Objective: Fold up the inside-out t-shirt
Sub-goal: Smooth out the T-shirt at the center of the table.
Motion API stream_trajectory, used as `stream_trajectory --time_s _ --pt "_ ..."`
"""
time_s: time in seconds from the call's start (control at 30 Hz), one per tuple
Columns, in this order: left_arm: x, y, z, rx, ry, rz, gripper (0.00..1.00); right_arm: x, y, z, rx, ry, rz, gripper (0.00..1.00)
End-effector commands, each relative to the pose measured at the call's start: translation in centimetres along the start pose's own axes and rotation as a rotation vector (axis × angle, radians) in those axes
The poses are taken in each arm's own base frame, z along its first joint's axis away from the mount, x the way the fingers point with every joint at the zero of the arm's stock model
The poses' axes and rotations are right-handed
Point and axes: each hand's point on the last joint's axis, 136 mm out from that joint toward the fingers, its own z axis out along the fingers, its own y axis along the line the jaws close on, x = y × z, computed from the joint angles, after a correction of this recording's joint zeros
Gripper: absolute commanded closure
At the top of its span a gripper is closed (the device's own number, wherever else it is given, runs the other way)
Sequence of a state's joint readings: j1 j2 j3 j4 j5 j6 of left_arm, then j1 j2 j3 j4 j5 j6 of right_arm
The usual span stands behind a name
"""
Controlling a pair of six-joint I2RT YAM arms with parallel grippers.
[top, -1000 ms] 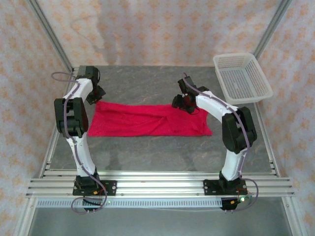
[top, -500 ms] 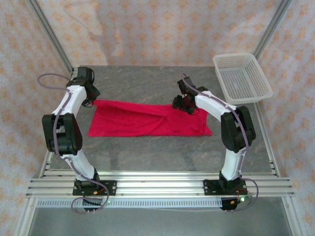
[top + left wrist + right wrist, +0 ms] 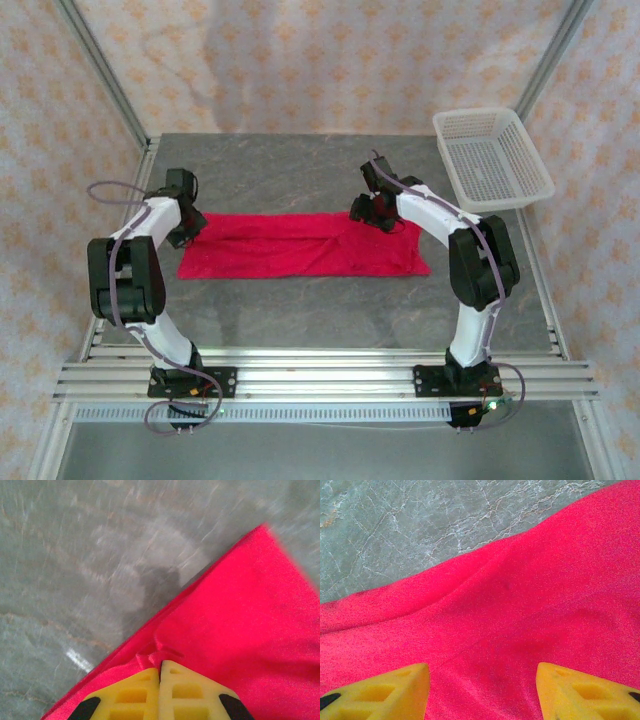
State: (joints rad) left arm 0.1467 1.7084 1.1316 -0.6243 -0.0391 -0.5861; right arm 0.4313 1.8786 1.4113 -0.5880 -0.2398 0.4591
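The crimson inside-out t-shirt [image 3: 305, 245] lies as a long flat band across the middle of the grey table. My left gripper [image 3: 190, 228] sits at its far-left corner, shut on a small pinch of the red cloth [image 3: 159, 656]; the yellow fingers [image 3: 130, 692] meet with fabric bunched at their tips. My right gripper [image 3: 377, 212] hovers over the shirt's far edge right of centre. Its yellow fingers [image 3: 390, 690] stand wide apart above smooth red fabric [image 3: 520, 615], holding nothing. No white tag shows.
A white mesh basket [image 3: 492, 160] stands at the table's far right corner. Bare grey table [image 3: 300, 165] lies beyond the shirt and in front of it. Metal frame posts [image 3: 105, 80] and patterned curtains enclose the workspace.
My left gripper has moved toward the near side, carrying the shirt's left corner; the raised, peaked corner now lies lower on the band. The right arm has barely moved.
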Motion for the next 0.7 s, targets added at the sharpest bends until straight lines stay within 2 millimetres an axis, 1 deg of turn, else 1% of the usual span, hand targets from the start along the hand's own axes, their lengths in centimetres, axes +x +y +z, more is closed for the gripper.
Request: stream_trajectory --time_s 0.0,0.03,0.07,0.13,0.17,0.2,0.23,0.27,0.3,0.33,0.37,0.4,0.47,0.5,0.53,0.57,0.6,0.67 --pt "-0.6 1.9 0.3 -0.070 -0.055 -0.040 1.00 -0.7 0.0 -1.7 0.002 -0.035 0.013 0.42" --pt "-0.7 2.2 0.2 -0.091 -0.064 -0.037 0.99 -0.8 0.3 -1.9 -0.006 -0.038 0.014 0.42" --pt "-1.0 2.7 -0.1 -0.116 -0.077 -0.035 0.89 -0.9 0.6 -2.2 -0.016 -0.042 0.015 0.42" --pt "-2.3 3.4 -1.5 -0.168 -0.129 -0.030 0.54 -1.2 1.2 -2.8 -0.029 -0.052 0.016 0.42" --pt "-3.2 3.3 -2.9 -0.190 -0.178 -0.022 0.44 -1.4 1.6 -3.1 -0.040 -0.057 0.017 0.42" --pt "-3.9 2.8 -4.5 -0.202 -0.233 -0.004 0.40 -1.5 2.1 -3.5 -0.051 -0.064 0.015 0.41" --pt "-4.5 2.1 -6.0 -0.199 -0.282 0.013 0.39 -1.6 2.4 -3.7 -0.059 -0.070 0.015 0.41" --pt "-4.7 0.5 -7.7 -0.174 -0.330 0.039 0.39 -1.7 2.8 -3.8 -0.068 -0.077 0.017 0.41" --pt "-4.4 -1.5 -8.9 -0.120 -0.351 0.057 0.39 -1.8 3.1 -3.7 -0.076 -0.081 0.023 0.41" --pt "-3.4 -3.8 -9.3 -0.036 -0.334 0.075 0.40 -1.7 3.3 -3.4 -0.083 -0.078 0.032 0.41" --pt "-1.9 -7.1 -9.1 0.109 -0.282 0.077 0.41 -1.8 3.4 -3.1 -0.093 -0.075 0.048 0.41" --pt "0.0 -10.3 -8.6 0.250 -0.202 0.066 0.42 -1.6 3.6 -2.6 -0.107 -0.068 0.066 0.41" --pt "3.3 -15.2 -7.4 0.434 -0.061 0.049 0.44 -1.4 4.0 -1.6 -0.134 -0.055 0.101 0.41" --pt "4.5 -16.6 -6.3 0.475 0.001 0.045 0.45 -1.3 4.2 -1.1 -0.152 -0.049 0.115 0.41" --pt "5.1 -17.1 -5.2 0.472 0.044 0.035 0.46 -1.2 4.1 -0.5 -0.153 -0.046 0.126 0.41" --pt "5.7 -17.0 -3.5 0.439 0.082 0.034 0.47 -1.1 4.0 0.2 -0.150 -0.038 0.137 0.41" --pt "5.9 -16.5 -2.1 0.405 0.102 0.035 0.48 -1.0 3.8 0.8 -0.148 -0.027 0.146 0.41" --pt "6.0 -14.6 0.4 0.352 0.143 0.007 0.49 -0.6 2.4 2.4 -0.111 -0.002 0.179 0.42"
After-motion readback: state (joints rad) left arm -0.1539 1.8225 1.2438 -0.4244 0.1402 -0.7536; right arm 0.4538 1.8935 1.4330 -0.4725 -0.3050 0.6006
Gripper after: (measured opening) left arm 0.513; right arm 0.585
